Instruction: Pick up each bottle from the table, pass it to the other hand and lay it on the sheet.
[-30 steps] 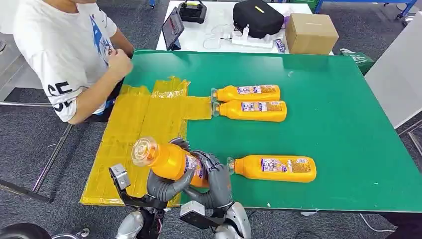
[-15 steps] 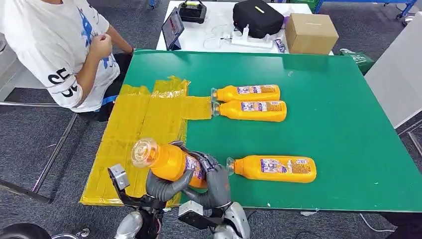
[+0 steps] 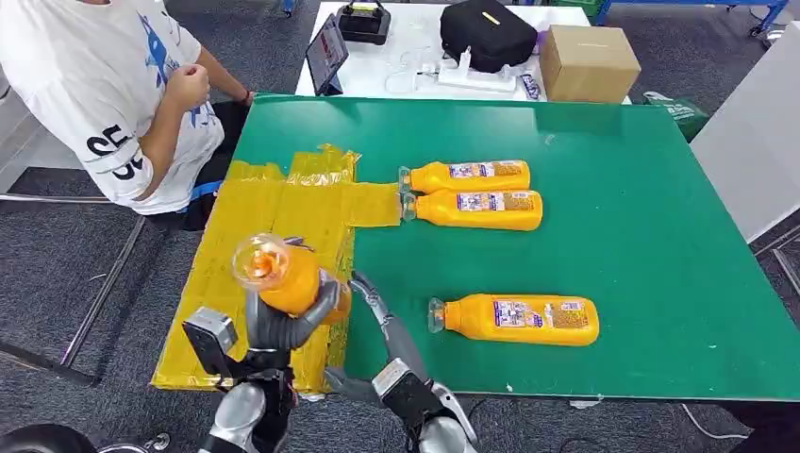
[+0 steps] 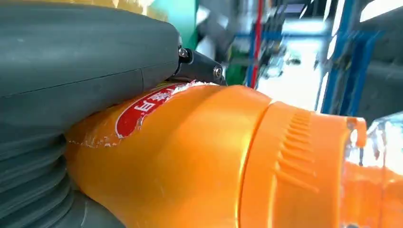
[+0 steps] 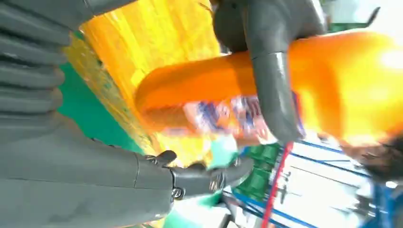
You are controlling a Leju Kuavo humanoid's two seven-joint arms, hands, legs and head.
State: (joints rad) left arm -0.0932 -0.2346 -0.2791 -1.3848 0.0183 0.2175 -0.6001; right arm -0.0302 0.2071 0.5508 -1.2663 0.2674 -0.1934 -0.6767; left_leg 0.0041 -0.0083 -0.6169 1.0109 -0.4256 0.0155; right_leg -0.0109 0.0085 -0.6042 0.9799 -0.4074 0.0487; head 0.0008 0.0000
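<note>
My left hand [image 3: 283, 326] grips an orange bottle [image 3: 283, 276] above the near end of the yellow sheet [image 3: 255, 236], its clear cap tilted up towards me. The left wrist view shows that bottle [image 4: 190, 156] pressed against the hand's grey cover. My right hand [image 3: 377, 330] is just right of it with fingers spread and nothing in it; in the right wrist view its thumb [image 5: 204, 173] stays apart from the bottle [image 5: 285, 90]. Three more orange bottles lie on the green table [image 3: 660, 236]: two side by side [image 3: 467, 176] [image 3: 476, 209] and one nearer [image 3: 514, 319].
A person in a white T-shirt [image 3: 104, 85] stands at the table's far left corner. Behind the green table, a white table holds a black bag [image 3: 486, 33], a cardboard box [image 3: 590, 61] and a tablet [image 3: 327, 54].
My right hand has let go of the bottle and opened. My left hand has carried the bottle left, over the sheet. The person has leaned slightly.
</note>
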